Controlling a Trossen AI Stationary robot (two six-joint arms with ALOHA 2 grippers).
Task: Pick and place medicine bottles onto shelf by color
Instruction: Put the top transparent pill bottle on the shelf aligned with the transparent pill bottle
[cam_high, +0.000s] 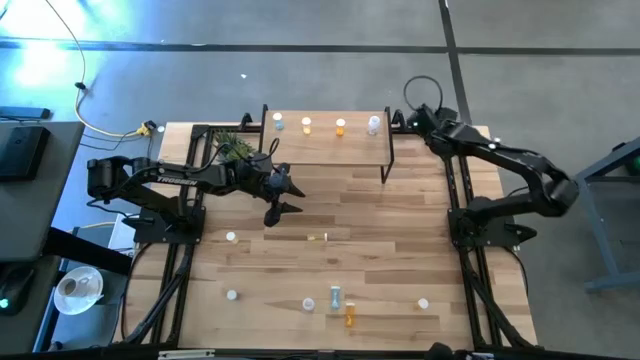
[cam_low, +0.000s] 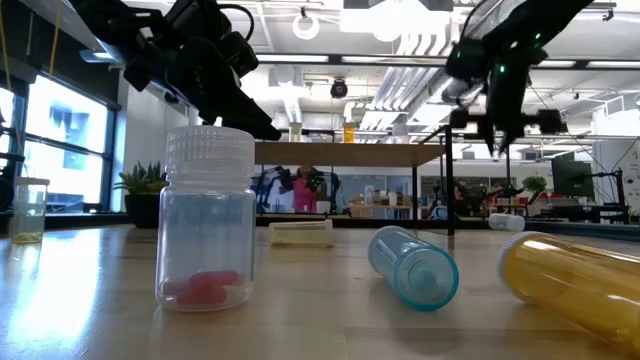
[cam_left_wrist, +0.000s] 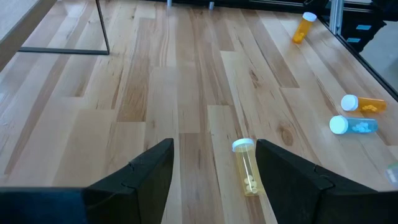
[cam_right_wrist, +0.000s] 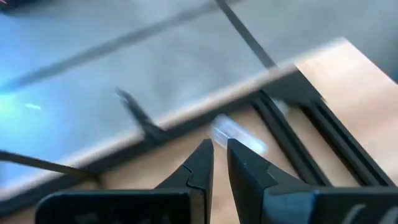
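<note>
Below left claw (cam_left_wrist: 214, 171), yellow bottle (cam_left_wrist: 247, 166) lies flat, cap pointing away.

Colours as I see them from my station:

- Table (cam_high: 400, 240): pale wood, striped in lighter and browner planks.
- Shelf (cam_high: 330, 148): light wood top, thin black legs.
- Left claw (cam_left_wrist: 211, 180): dark, near black. Just ahead of it between the fingers, a yellow bottle (cam_left_wrist: 247, 167), white cap, pale yellow pills.
- Farther ahead of that claw: blue bottle (cam_left_wrist: 353, 125) and orange bottle (cam_left_wrist: 364, 104), both white-capped; another orange one (cam_left_wrist: 302, 28) beyond.
- Right claw (cam_right_wrist: 219, 163): black.
- On the shelf I see four bottles: bluish (cam_high: 278, 123), yellow (cam_high: 306, 125), orange (cam_high: 340, 126), clear (cam_high: 373, 125).
- Potted plant (cam_high: 232, 148): green.
</note>
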